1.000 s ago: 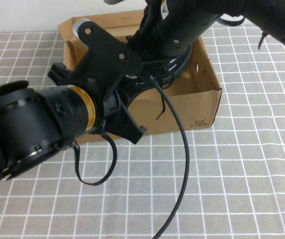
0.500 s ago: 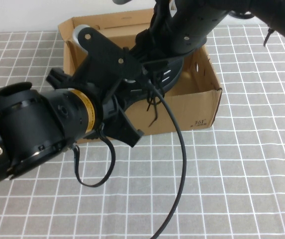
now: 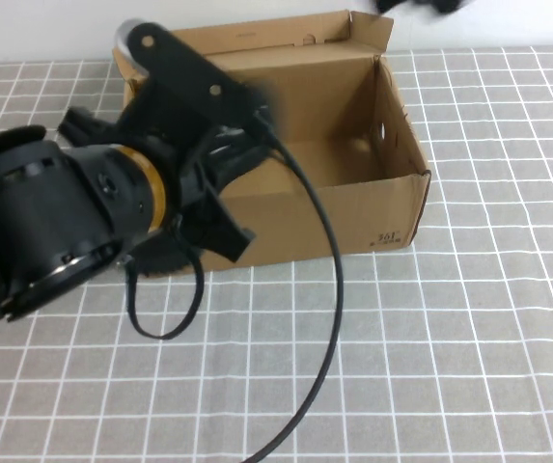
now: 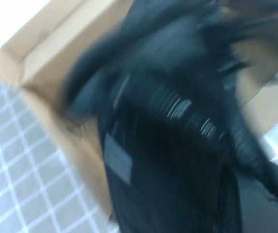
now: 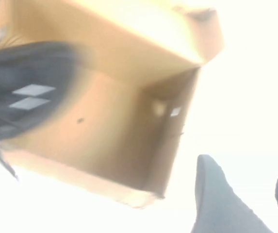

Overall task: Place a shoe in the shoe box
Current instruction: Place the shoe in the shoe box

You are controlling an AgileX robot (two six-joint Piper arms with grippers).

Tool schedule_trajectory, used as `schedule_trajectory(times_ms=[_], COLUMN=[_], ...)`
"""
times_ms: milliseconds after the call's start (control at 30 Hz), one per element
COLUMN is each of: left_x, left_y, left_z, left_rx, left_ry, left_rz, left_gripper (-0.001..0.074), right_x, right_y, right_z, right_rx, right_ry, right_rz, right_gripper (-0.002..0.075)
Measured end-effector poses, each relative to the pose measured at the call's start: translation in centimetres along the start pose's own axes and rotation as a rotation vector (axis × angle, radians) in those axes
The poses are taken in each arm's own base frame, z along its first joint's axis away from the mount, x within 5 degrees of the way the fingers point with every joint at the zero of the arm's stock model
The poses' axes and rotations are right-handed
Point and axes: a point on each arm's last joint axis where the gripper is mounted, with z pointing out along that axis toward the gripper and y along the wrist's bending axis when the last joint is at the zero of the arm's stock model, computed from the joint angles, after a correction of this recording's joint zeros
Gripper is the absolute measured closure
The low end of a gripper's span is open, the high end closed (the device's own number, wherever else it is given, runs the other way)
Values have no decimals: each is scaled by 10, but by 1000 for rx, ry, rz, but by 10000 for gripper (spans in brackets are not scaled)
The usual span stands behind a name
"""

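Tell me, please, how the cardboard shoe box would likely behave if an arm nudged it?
The shoe box looks like thin corrugated cardboard, open-topped, so it is probably light and would slide on the table rather than tip. Its walls would likely flex. The left end effector is at its left end; the right end effector is above, open.

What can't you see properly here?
- Shoe: blurred in left wrist view; left arm mostly hides it in high view.
- Left gripper: at shoe box's left end, hidden under that arm.
- Right gripper: open, beyond the box; high view's top edge cuts it off.
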Motion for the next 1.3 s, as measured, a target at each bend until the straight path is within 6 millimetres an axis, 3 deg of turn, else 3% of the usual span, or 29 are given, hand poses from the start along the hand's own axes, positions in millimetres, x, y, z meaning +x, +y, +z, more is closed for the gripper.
schedule_trajectory(times_ms=[133,333,600,967,1167,1300], left_x=[3,-4,-19,-49,-62,-62], left_y=[1,4,13,26,41,58], left_z=[0,-3,-13,-37,-52,-53], left_rx=[-7,-6,-31,-3,73,162], left_ry=[33,3,-27,-104,-129,-141], left_rz=[-9,-5,15,191,151,70], left_gripper=[719,720,720,720,720,720], right_x=[0,1,14,87,132,152], right_y=[-17,-15,-20,-14,-14,-12], right_z=[-20,-28,-40,-12,-6,-3], right_rx=[6,-51,-49,-28,-8,-18], right_ry=[-34,-40,-25,229,336,357], right_rz=[38,25,17,6,51,64], right_gripper=[507,545,673,709,712,732])
